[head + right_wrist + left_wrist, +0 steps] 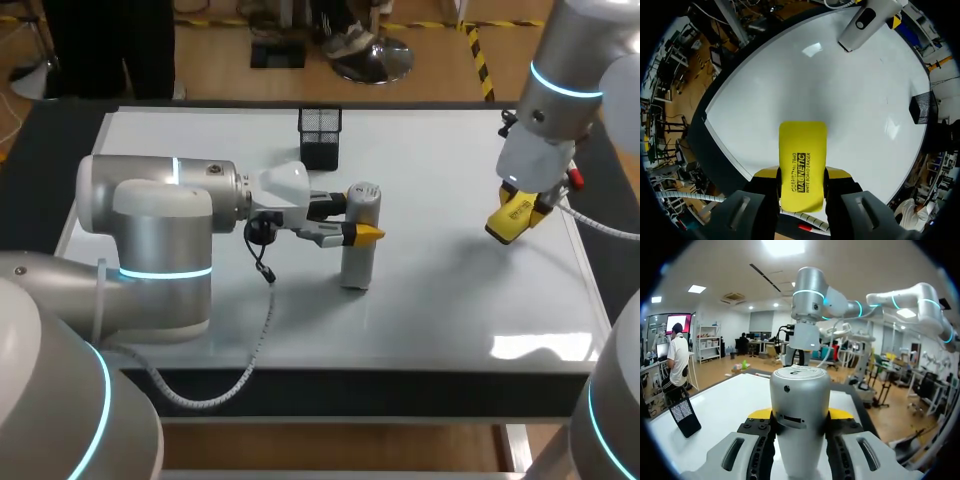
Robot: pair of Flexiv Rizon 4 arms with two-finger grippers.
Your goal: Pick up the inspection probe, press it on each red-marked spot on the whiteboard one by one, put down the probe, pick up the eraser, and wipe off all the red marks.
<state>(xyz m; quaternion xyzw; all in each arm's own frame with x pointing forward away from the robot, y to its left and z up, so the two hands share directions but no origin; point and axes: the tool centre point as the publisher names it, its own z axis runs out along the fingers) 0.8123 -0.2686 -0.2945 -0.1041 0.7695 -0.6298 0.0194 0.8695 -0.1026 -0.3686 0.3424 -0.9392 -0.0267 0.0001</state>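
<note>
Seemingly between probing and wiping

My left gripper (358,229) is clamping the inspection probe (357,263) upright at the middle of the whiteboard (450,300). My right gripper (801,175) is gripping the eraser (802,145) over the right side. No red marks are showing, so I am judging that the probe needs setting down next.

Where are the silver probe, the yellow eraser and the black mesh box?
silver probe (356,262): head view, lower body.
yellow eraser (802,165): right wrist view, middle of its face.
black mesh box (320,135): head view, front wall.
</note>
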